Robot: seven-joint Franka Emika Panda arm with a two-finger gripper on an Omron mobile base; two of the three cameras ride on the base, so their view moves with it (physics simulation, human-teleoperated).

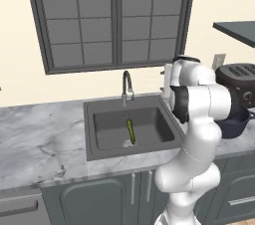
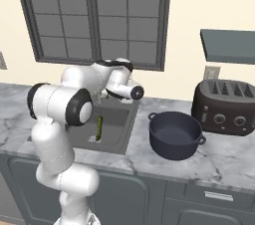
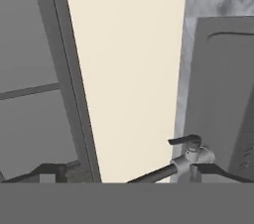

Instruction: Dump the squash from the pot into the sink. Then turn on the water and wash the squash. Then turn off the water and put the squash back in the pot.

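Observation:
The green squash (image 1: 131, 132) lies in the dark grey sink (image 1: 90, 134), close to the drain, and is seen past my arm in the right base view (image 2: 99, 128). The navy pot (image 2: 175, 135) stands upright on the counter right of the sink with nothing showing inside; my arm hides much of it in the left base view (image 1: 238, 122). My gripper (image 3: 129, 172) is open, its fingertips (image 3: 47, 170) far apart, up near the sink's back right corner. It faces the faucet (image 3: 191, 154) and the wall. Nothing is held.
The gooseneck faucet (image 1: 127, 87) rises behind the basin under a dark-framed window (image 1: 112, 17). A black toaster (image 2: 225, 107) sits behind the pot, by the wall. Marble counter (image 1: 42, 139) runs left of the sink. A grey shelf (image 2: 229, 45) juts out above the toaster.

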